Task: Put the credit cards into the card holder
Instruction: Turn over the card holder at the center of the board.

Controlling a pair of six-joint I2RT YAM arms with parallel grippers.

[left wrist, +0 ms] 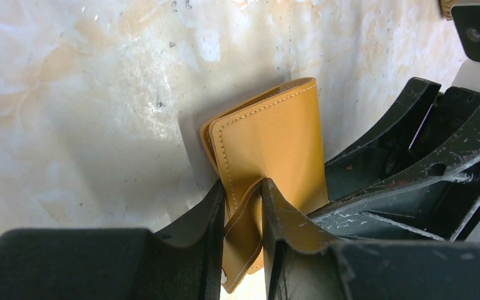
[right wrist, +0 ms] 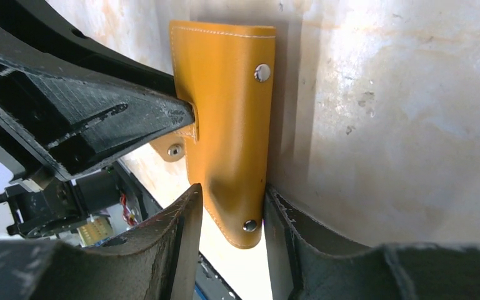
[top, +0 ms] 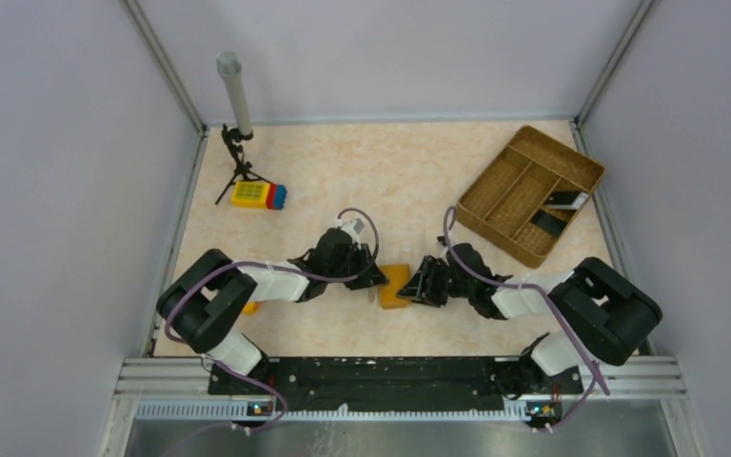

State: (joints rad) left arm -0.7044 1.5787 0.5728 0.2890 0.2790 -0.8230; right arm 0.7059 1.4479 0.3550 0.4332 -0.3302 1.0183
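The left claw (left wrist: 242, 190) is clenched on one flap of the card holder (left wrist: 275, 137); the right claw (right wrist: 231, 190) straddles its opposite edge, released, not yet pinching; the holder sits mid-table (top: 390, 171) between them; opening it seems the step in hand; next, part the flaps, since the credit cards (top: 547, 225) lie in the woven tray (top: 519, 143).

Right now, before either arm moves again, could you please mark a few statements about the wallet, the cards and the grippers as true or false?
1. The left gripper pinches a flap of the card holder. True.
2. The card holder lies inside the woven tray. False: it is between the two grippers at mid-table, apart from the tray.
3. Dark cards lie in the woven tray. True.
4. The toy block stands beside the right arm's base. False: it is at the far left, next to the tripod.
5. The right gripper has one finger on each side of the card holder's end. True.
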